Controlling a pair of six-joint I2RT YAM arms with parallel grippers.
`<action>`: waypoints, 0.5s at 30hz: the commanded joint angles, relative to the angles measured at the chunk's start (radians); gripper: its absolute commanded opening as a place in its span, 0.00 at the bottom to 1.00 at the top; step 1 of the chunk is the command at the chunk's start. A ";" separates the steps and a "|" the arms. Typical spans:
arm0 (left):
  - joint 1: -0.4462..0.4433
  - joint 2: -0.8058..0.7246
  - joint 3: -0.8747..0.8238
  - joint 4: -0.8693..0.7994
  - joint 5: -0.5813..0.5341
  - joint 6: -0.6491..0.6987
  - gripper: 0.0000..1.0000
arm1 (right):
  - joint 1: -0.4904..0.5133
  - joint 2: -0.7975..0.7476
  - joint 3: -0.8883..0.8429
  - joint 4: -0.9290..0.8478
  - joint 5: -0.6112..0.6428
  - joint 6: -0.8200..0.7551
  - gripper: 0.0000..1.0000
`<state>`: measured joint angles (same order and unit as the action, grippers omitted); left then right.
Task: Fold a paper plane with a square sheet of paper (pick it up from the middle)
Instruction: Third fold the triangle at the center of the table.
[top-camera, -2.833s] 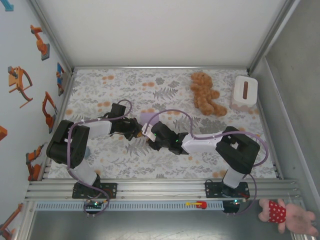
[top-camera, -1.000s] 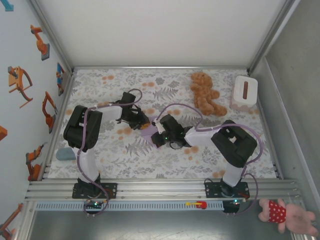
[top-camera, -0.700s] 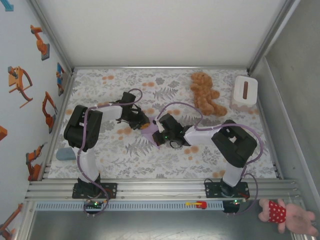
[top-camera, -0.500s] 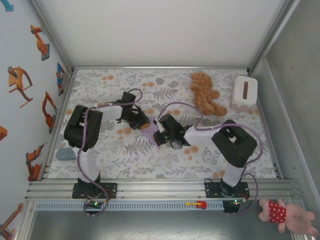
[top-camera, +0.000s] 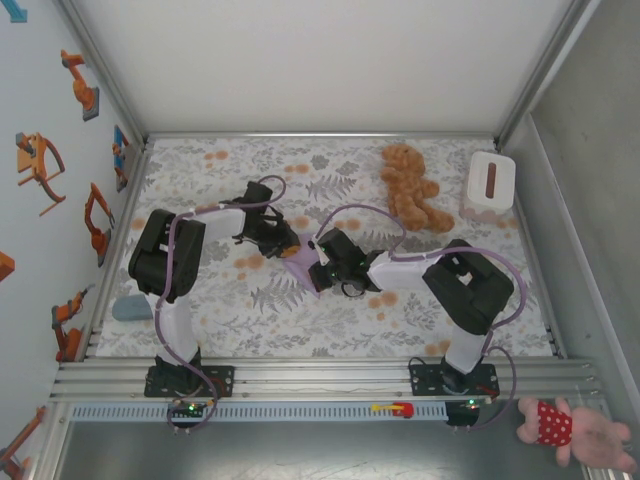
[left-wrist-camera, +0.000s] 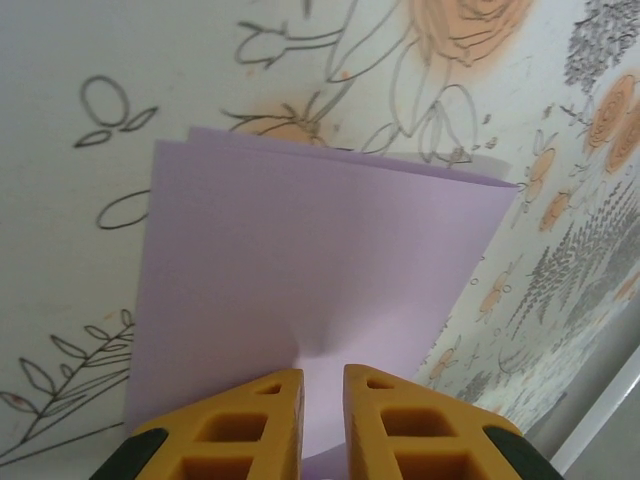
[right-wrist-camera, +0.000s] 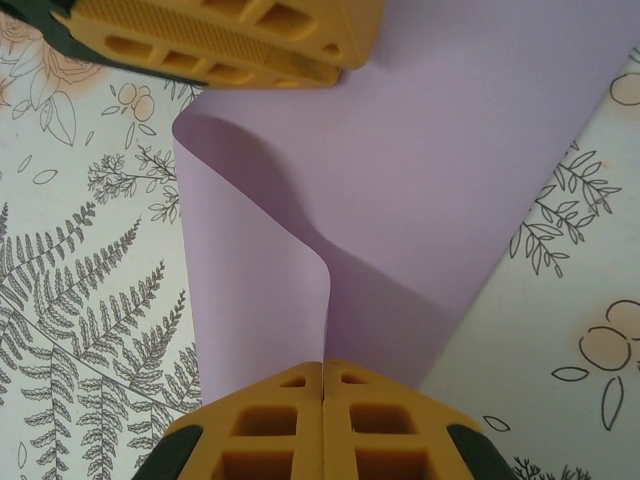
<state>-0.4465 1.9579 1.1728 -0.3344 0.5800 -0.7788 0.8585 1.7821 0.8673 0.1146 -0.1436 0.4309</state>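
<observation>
The square sheet of paper (top-camera: 300, 262) is lavender and lies folded over on the floral cloth at mid table, between the two grippers. My left gripper (top-camera: 283, 241) is at its far left edge. In the left wrist view its tips (left-wrist-camera: 322, 372) stand a narrow gap apart with a raised pucker of the sheet (left-wrist-camera: 300, 240) between them. My right gripper (top-camera: 316, 268) is at the near right edge, shut (right-wrist-camera: 323, 362) on a lifted flap of the sheet (right-wrist-camera: 450, 180). That flap curls up toward the left fingers (right-wrist-camera: 220, 35).
A brown teddy bear (top-camera: 410, 187) and a white box (top-camera: 490, 183) lie at the back right of the cloth. A pale blue object (top-camera: 130, 307) sits by the left wall. A pink plush toy (top-camera: 575, 430) lies off the table at the near right.
Since 2.8 s ago both arms have reached further onto the table and the sheet has come down. In the last second the right gripper edged slightly left; the left one opened slightly.
</observation>
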 joint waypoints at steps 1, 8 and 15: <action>-0.006 -0.021 0.050 -0.056 0.012 0.042 0.18 | -0.006 0.021 0.028 -0.018 0.012 0.013 0.00; -0.002 -0.012 0.072 -0.097 -0.029 0.065 0.19 | -0.006 0.028 0.033 -0.020 0.012 0.014 0.00; 0.001 0.046 0.082 -0.111 -0.047 0.073 0.18 | -0.007 0.027 0.033 -0.018 0.010 0.011 0.00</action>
<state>-0.4461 1.9724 1.2324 -0.4011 0.5461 -0.7357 0.8585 1.7996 0.8749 0.1089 -0.1436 0.4309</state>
